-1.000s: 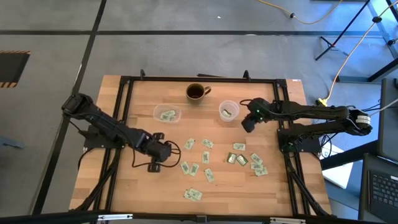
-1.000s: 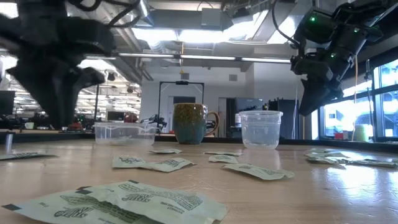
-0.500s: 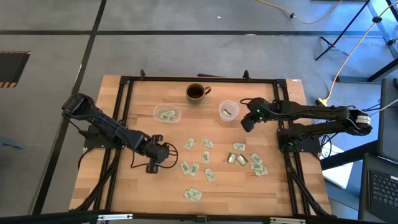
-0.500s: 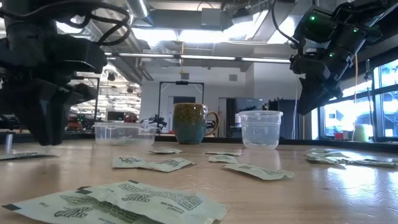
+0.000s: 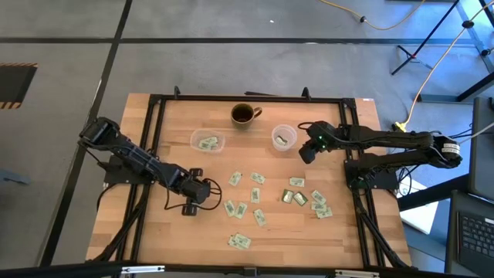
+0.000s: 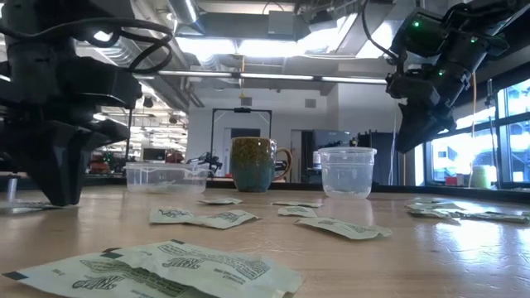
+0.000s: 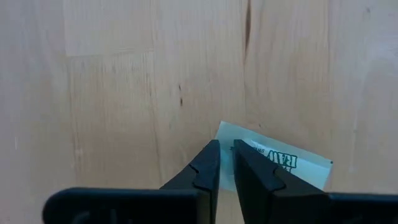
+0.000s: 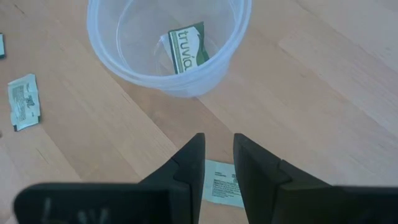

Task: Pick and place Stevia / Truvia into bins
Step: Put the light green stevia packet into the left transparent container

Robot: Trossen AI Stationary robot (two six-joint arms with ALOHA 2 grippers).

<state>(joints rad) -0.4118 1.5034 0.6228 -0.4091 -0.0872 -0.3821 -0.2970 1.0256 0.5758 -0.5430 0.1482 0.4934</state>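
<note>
Two robot arms work over a wooden counter (image 5: 174, 224) scattered with sachets (image 5: 255, 202). The landmark is the round clear cup (image 5: 283, 137), which holds one green Truvia sachet (image 8: 185, 52). The right hand (image 5: 307, 154) hovers just beside the cup, fingers slightly parted and empty. Well away from the cup, the left hand (image 7: 226, 163) is down at the counter, fingers nearly pressed together, pinching the edge of a pale sachet (image 7: 297, 167). A clear tub (image 5: 208, 142) to the left of the dark mug (image 5: 244, 114) holds one more.

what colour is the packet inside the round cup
Green and white packet in the round cup; right wrist view.
</note>
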